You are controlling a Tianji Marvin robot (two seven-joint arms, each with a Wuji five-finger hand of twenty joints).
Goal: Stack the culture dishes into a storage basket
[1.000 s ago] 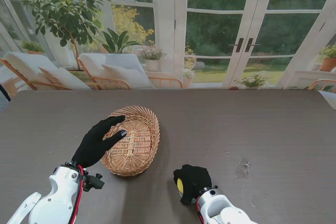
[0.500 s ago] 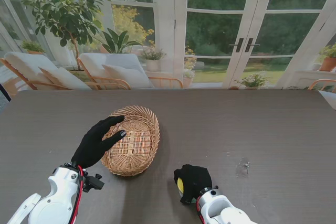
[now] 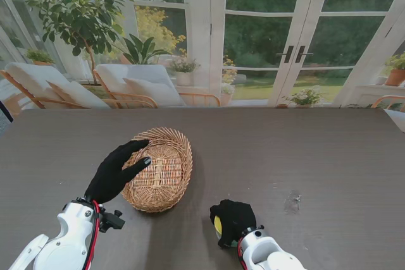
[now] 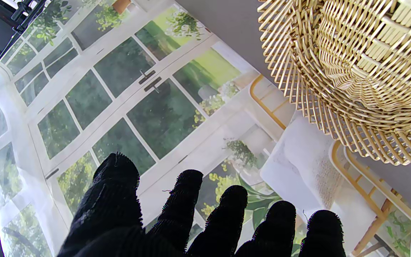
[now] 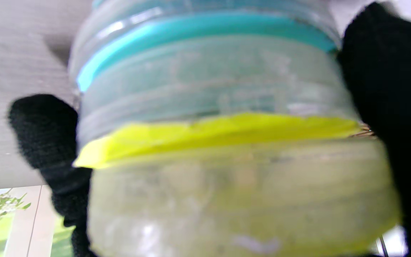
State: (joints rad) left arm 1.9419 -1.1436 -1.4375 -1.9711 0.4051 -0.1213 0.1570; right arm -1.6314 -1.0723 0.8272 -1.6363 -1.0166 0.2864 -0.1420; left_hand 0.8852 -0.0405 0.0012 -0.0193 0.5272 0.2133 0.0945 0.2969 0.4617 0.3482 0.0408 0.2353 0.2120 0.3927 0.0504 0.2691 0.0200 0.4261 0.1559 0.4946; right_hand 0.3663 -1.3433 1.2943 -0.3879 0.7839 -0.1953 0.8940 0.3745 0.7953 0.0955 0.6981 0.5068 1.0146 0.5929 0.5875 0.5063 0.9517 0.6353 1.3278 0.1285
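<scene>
An oval wicker basket point(image 3: 159, 170) lies on the dark table, left of centre, and its woven wall point(image 4: 351, 67) fills the upper right corner of the left wrist view. My left hand point(image 3: 116, 171) hovers with spread fingers above the basket's left side, holding nothing. My right hand point(image 3: 231, 219) is close to me, right of the basket, with its fingers point(image 5: 391, 89) closed around a stack of clear culture dishes point(image 5: 219, 142), one with a teal band, one yellow. From the stand view only a yellow sliver of a dish point(image 3: 217, 224) shows under the glove.
The brown table point(image 3: 304, 156) stretches far to the right, with a faint smudge point(image 3: 292, 202) right of my right hand. Windows, chairs and plants stand beyond the far edge.
</scene>
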